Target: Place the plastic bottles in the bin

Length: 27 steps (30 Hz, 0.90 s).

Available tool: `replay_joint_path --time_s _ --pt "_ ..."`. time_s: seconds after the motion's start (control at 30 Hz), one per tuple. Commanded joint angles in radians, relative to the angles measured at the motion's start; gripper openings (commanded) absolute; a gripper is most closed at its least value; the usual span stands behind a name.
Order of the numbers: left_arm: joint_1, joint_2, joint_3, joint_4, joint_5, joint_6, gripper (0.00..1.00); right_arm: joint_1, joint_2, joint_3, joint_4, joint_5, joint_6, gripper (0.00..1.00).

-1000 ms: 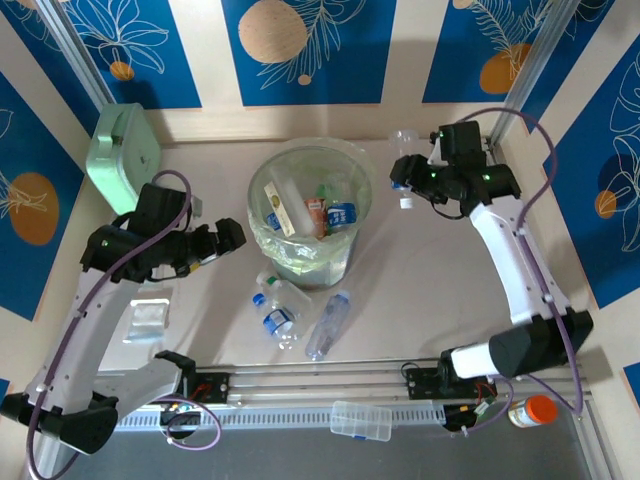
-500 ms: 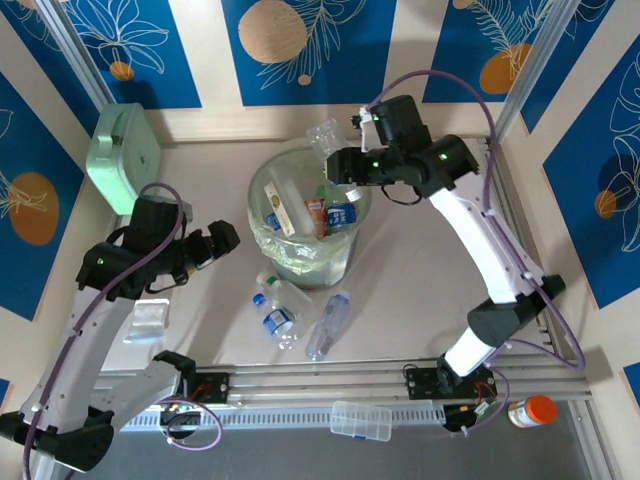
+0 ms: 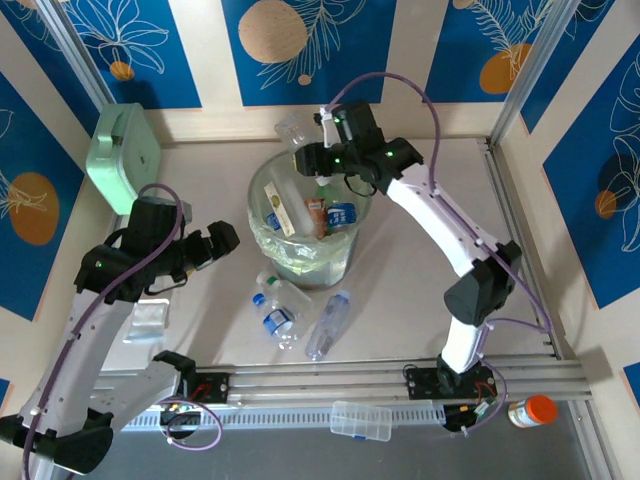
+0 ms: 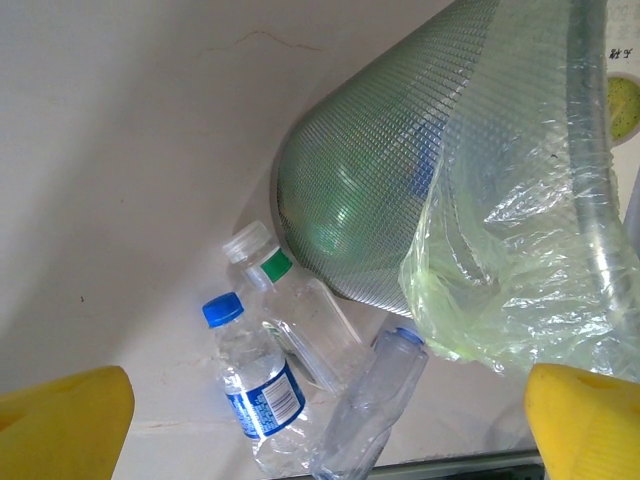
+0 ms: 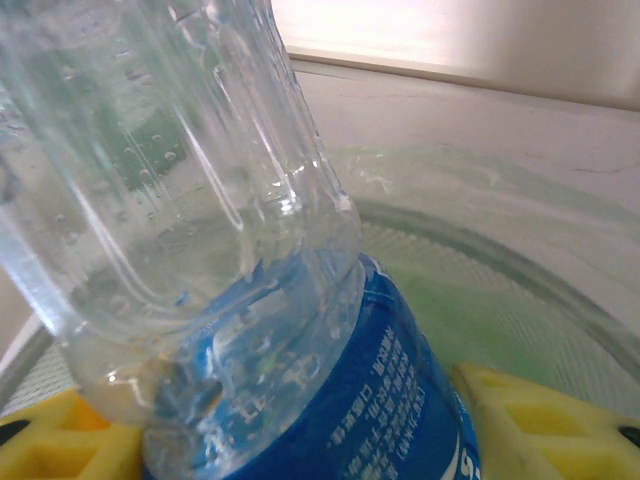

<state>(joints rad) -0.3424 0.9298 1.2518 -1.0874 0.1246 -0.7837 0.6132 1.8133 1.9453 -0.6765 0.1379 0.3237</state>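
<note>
- Sitting mid-table, the bin (image 3: 253, 200) already has several bottles inside its clear bag liner.
- The right gripper (image 3: 310, 152) has swung in from the table's far right side to above the bin's far rim. Its jaws are part closed on a clear blue-labelled bottle (image 5: 200, 200), so the drop looks imminent.
- The left gripper (image 3: 226, 240) hovers left of the bin, spread wide and empty, barely shifted.
- Three loose bottles (image 4: 255, 385) lie on the table just beside the bin's near side, unmoved and left to collect.
</note>
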Motion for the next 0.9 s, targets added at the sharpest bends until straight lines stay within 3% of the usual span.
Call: replay_joint_path --time_s 0.0,0.13,0.47,0.57,0.67,0.87 --pt "0.013 -0.022 0.032 -0.039 -0.018 0.040 0.99 0.020 0.030 0.010 0.116 0.029 -0.036 0.59" --pt "0.012 -0.017 0.060 -0.070 -0.026 0.068 0.99 0.012 0.046 -0.047 0.159 0.040 -0.022 0.82" --pt "0.015 0.012 0.118 -0.106 -0.052 0.124 0.99 -0.010 -0.072 -0.114 0.209 0.002 -0.025 0.93" --pt "0.015 0.016 0.106 -0.095 -0.048 0.129 0.99 -0.029 -0.098 -0.106 0.174 -0.013 -0.005 0.88" --pt "0.015 0.015 0.067 -0.072 -0.020 0.119 0.99 -0.035 -0.132 -0.105 0.137 -0.053 -0.004 0.76" --pt "0.015 -0.039 -0.078 -0.012 0.020 0.025 0.98 -0.033 -0.251 -0.121 0.079 -0.100 0.027 0.61"
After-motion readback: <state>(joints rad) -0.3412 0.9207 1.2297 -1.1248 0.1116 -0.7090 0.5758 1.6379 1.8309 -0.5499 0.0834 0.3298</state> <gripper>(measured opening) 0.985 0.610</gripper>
